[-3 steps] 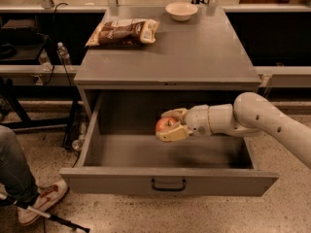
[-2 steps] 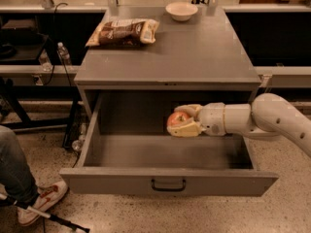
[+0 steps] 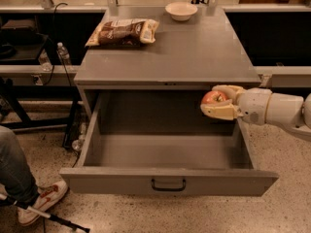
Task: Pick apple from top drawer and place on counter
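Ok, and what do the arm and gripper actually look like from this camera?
The gripper, over the right side of the top drawer, has two cream-yellow, flat, slightly curved fingers. Behind them comes a rounded white wrist housing, then a smooth white cylindrical arm segment. No cables show.

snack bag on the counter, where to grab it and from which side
Probably from above, pinching across the short width of the snack bag, since it lies flat on the counter. The end effector is shut on the apple over the top drawer.
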